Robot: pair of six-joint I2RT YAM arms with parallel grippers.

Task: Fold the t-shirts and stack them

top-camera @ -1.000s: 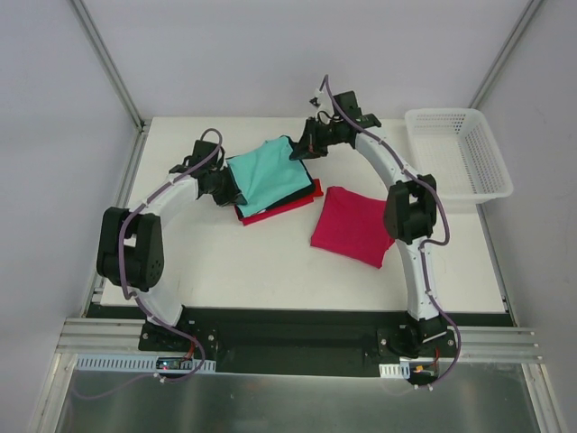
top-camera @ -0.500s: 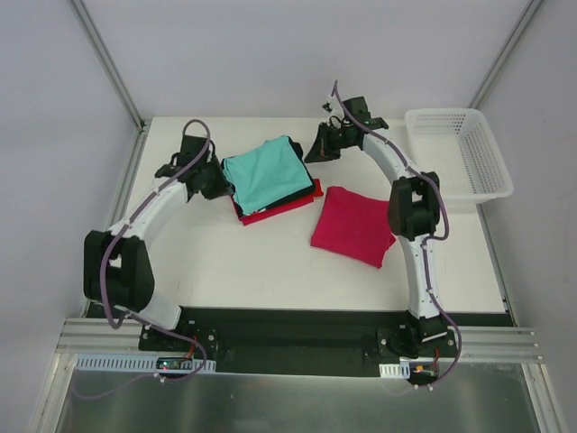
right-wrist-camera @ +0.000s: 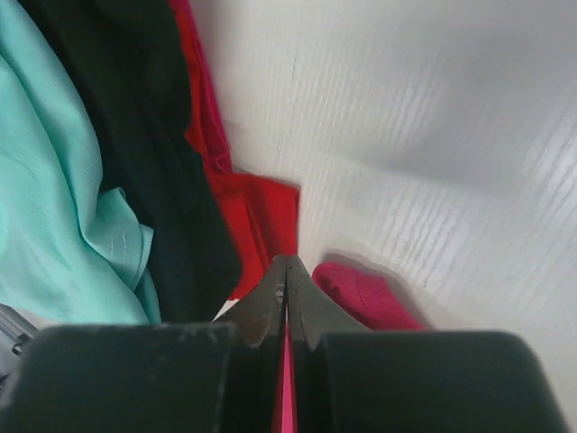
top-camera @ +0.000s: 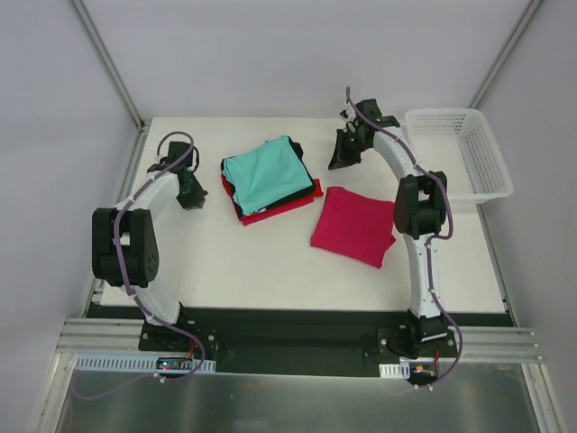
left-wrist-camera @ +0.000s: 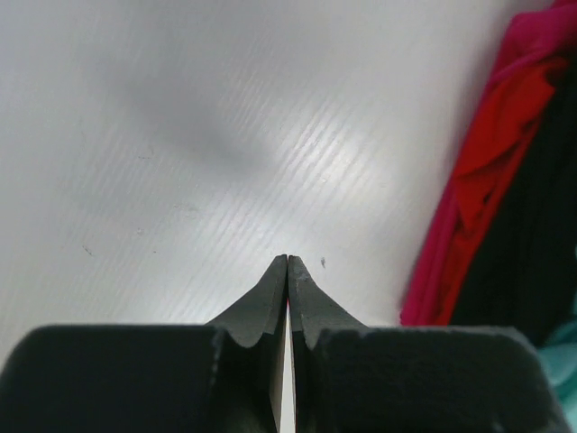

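A stack of folded t-shirts lies at the table's middle back: teal t-shirt (top-camera: 264, 173) on top, black one (top-camera: 304, 185) under it, red one (top-camera: 281, 208) at the bottom. A folded crimson-pink t-shirt (top-camera: 353, 225) lies apart to its right. My left gripper (top-camera: 193, 198) is shut and empty, left of the stack over bare table; its wrist view shows the gripper (left-wrist-camera: 288, 259) with the stack's red edge (left-wrist-camera: 478, 180) at the right. My right gripper (top-camera: 341, 161) is shut and empty, right of the stack; its wrist view shows the gripper (right-wrist-camera: 287, 260) near the red t-shirt (right-wrist-camera: 257, 216) and crimson-pink t-shirt (right-wrist-camera: 361, 293).
A white mesh basket (top-camera: 479, 188) stands at the table's back right edge. Bare white table (top-camera: 243, 262) lies in front of the stack. Grey walls and metal posts close in the back and sides.
Both grippers have drawn away from the teal shirt's edges: the left one to the left, the right one to the right. The stack lies still.
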